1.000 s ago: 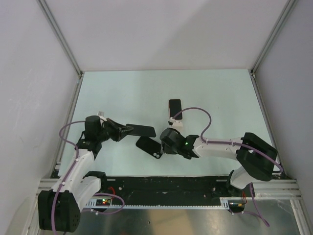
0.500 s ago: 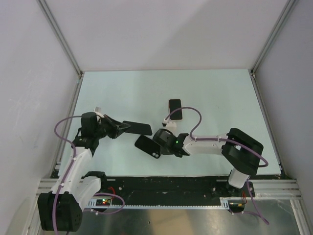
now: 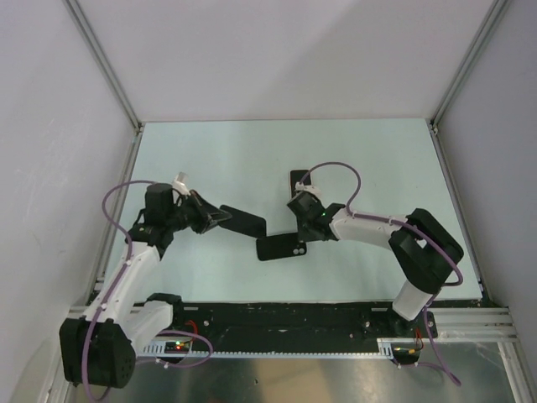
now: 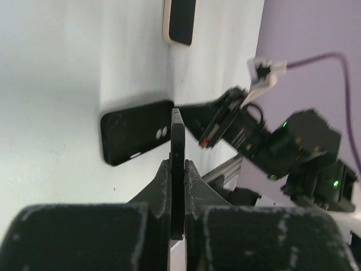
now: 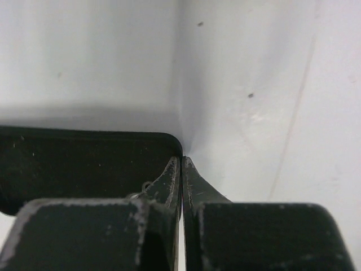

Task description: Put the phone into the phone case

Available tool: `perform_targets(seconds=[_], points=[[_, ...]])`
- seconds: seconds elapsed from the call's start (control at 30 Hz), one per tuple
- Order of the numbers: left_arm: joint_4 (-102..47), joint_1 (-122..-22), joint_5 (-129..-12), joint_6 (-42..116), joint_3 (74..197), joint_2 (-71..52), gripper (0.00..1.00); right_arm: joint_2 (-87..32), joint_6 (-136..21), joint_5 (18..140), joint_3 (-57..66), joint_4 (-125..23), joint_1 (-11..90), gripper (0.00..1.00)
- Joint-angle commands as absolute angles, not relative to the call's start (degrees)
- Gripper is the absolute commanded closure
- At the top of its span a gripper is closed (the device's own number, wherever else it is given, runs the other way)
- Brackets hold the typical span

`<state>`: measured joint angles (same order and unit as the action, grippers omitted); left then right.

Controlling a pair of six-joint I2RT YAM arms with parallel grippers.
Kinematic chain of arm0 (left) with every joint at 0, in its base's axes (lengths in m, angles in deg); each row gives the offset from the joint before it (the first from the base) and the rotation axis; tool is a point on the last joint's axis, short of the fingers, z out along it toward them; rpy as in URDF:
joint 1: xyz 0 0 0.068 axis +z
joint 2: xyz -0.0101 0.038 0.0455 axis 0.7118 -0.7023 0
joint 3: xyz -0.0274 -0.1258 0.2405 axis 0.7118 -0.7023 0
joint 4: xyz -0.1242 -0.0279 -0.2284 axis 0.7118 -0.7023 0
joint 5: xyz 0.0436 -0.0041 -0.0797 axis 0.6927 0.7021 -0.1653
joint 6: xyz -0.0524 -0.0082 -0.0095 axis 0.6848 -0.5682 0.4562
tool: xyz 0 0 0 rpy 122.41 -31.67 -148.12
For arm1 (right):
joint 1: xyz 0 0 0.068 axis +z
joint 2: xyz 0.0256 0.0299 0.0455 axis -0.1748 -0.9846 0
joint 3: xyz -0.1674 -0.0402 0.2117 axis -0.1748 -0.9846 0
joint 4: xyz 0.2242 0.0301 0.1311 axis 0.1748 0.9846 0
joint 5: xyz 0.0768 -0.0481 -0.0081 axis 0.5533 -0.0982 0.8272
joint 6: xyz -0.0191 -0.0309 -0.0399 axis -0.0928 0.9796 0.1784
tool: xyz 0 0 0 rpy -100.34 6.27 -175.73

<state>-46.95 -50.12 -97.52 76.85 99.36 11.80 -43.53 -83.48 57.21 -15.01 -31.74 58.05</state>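
My left gripper (image 3: 220, 218) is shut on a black phone (image 3: 245, 223) and holds it tilted above the table, left of centre. In the left wrist view the phone (image 4: 177, 135) is edge-on between my fingers. The black phone case (image 3: 277, 248) lies flat on the table just right of and below the phone, camera holes at its right end. It also shows in the left wrist view (image 4: 132, 138). My right gripper (image 3: 304, 238) is shut on the case's right edge. In the right wrist view its jaws (image 5: 181, 161) pinch the rim of the case (image 5: 84, 164).
A second phone in a pale case (image 3: 299, 178) lies on the table behind the right wrist, partly hidden by it; it also shows in the left wrist view (image 4: 180, 20). A purple cable loops over the right arm. Walls stand at the left, right and back.
My right gripper has swung the case to the right, so it now lies crosswise with its holes at the right. My left gripper has stayed nearly in place with the phone.
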Motion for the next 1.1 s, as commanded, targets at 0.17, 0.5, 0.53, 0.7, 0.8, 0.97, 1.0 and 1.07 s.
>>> perform_targets(seconds=[0.17,0.5,0.53,0.7,0.8,0.97,1.0,1.07], points=[[-44.79,-58.48,-92.83,75.36,100.86,9.94,1.00,-40.61,-75.61,60.59,-13.56,-29.87,54.92,0.83],[-28.00,-66.80,-82.33,85.01,93.69,10.13,1.00,-31.33,-82.65,65.16,-15.93,-29.60,51.52,0.39],[-26.18,-67.87,-81.48,85.64,93.00,9.60,1.00,-29.97,-83.57,65.73,-17.21,-30.26,50.66,0.39],[-19.62,-73.08,-76.10,88.41,91.63,6.40,1.00,-24.22,-87.94,74.19,-24.28,-36.94,43.92,0.51],[-17.12,-75.92,-73.57,89.06,92.32,4.26,1.00,-22.78,-89.58,78.34,-28.20,-40.79,40.91,0.57],[-15.14,-80.15,-69.86,89.92,93.51,0.33,1.00,-21.88,-92.76,83.18,-33.07,-46.69,38.92,0.60],[-14.70,-80.83,-69.05,90.16,93.61,-0.53,1.00,-21.86,-93.20,83.67,-33.82,-47.64,38.73,0.61],[-13.68,-82.24,-67.86,90.63,93.87,-2.26,1.00,-21.74,-94.23,84.51,-35.15,-49.36,38.41,0.61]])
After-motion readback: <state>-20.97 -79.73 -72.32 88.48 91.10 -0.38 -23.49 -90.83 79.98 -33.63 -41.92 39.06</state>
